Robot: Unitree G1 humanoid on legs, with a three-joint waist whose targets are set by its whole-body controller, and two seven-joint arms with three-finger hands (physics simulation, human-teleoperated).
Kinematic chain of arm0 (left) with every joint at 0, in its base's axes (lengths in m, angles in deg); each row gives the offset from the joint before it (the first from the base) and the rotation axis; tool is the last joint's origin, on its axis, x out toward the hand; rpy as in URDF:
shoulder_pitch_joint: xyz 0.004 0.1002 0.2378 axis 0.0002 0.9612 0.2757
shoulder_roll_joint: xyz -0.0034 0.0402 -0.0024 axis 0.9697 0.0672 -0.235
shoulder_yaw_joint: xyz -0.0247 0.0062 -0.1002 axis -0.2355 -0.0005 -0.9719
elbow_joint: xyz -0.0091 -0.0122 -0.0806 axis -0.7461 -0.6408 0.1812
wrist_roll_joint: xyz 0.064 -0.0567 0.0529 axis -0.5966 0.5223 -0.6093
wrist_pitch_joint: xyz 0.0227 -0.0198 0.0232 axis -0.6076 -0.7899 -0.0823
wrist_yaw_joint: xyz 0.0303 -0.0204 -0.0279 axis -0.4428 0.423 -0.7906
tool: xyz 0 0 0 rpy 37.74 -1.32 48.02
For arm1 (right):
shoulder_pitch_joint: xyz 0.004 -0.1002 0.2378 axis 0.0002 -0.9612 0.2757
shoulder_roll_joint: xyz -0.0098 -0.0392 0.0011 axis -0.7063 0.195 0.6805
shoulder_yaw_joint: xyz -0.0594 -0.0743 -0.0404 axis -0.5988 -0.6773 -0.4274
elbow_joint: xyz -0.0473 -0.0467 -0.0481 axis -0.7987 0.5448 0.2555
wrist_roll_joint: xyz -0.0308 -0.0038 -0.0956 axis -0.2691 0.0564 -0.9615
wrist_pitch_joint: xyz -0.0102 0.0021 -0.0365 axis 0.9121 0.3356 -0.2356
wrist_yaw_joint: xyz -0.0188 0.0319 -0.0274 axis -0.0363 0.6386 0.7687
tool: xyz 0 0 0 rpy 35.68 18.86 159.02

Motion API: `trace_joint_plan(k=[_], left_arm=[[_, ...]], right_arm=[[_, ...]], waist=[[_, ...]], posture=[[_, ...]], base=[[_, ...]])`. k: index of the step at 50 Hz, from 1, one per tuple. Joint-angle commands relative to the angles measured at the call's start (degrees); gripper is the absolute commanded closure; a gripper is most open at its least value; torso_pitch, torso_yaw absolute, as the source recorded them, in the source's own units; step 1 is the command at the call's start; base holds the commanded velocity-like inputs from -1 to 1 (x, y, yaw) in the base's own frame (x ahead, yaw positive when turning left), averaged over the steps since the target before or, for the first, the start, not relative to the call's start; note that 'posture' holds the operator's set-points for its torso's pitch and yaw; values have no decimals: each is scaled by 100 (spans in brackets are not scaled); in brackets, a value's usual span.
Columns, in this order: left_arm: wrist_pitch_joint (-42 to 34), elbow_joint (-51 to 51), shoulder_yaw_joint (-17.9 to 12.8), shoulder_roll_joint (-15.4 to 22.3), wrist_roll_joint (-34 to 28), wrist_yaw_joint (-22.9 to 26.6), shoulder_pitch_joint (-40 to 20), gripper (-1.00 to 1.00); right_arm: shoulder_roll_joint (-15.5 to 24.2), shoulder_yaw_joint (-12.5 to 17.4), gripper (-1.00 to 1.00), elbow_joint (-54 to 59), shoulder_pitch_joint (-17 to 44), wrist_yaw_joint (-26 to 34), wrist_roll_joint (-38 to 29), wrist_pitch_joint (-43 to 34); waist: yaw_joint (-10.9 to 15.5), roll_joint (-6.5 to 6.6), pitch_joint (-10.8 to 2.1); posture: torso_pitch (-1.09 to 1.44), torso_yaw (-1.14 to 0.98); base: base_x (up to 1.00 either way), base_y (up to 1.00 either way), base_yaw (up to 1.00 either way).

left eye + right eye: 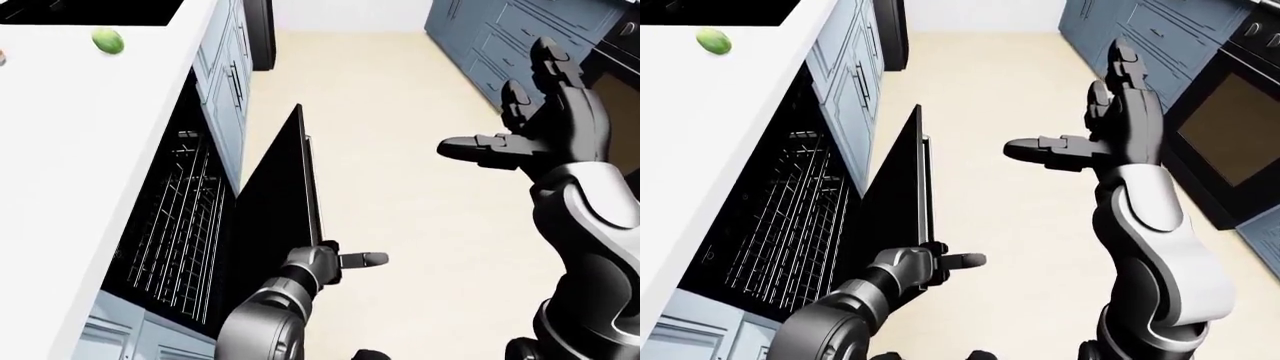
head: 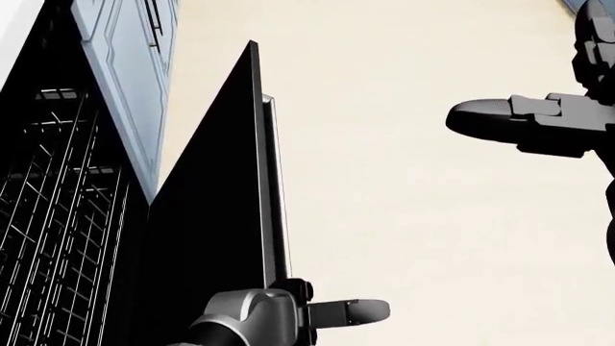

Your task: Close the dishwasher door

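The black dishwasher door (image 1: 275,202) stands partly open, tilted out from the cabinet, with the wire racks (image 1: 175,225) showing inside to its left. My left hand (image 1: 335,261) is open at the door's lower outer edge, fingers (image 1: 362,259) pointing right, resting against the door's edge. In the head view it sits at the bottom (image 2: 317,312). My right hand (image 1: 1100,124) is open, raised above the floor, well right of the door and touching nothing.
A white counter (image 1: 70,142) runs along the left with a green fruit (image 1: 107,40) on it. Blue cabinets (image 1: 228,82) stand beside the dishwasher. More blue cabinets and a dark oven (image 1: 1230,135) line the right. Beige floor (image 1: 400,180) lies between.
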Motion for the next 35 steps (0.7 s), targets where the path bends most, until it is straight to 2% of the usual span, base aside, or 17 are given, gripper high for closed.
trace_joint_plan(k=[1,16,35], left_arm=[[19,151,-7,-18,41,78,-165,-100],[-101,130,-69,-15,52,-10,-49,-100],[19,100,-110,50,-133,-743,40,-100]], right_arm=[[75,59,-100,-139,131,-19,-6,176],[96,48,-100,-100,126,-37,22,219],[117,65,-100,-135,133,-76,80,184]], waist=[[6,-34,-174],[0,-38,-168],[-18,-44,-172]], posture=[[94,0],[94,0],[94,0]], base=[[0,0,0],[0,0,0],[0,0,0]])
